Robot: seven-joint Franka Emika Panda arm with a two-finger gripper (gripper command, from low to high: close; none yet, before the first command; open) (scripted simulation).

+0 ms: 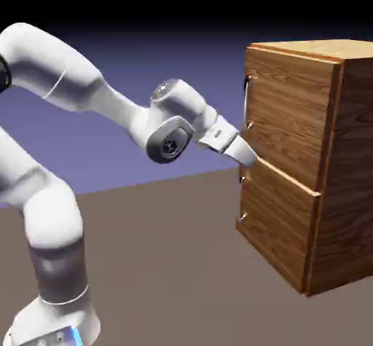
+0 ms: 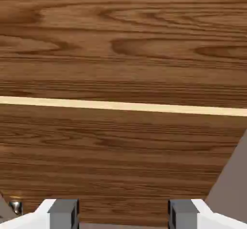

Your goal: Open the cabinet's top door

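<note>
- Your cabinet stands on the floor, at the exterior view's right.
- The top door sits above the lower panel, its handle on the edge nearest your arm.
- Your gripper sits left of the cabinet front, close to the seam between the two panels.
- In the hand view, that seam crosses ahead of the fingertips.

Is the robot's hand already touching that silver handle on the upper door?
Apart. The hand view shows the gripper with open jaws, only wood of the cabinet between them.
</note>
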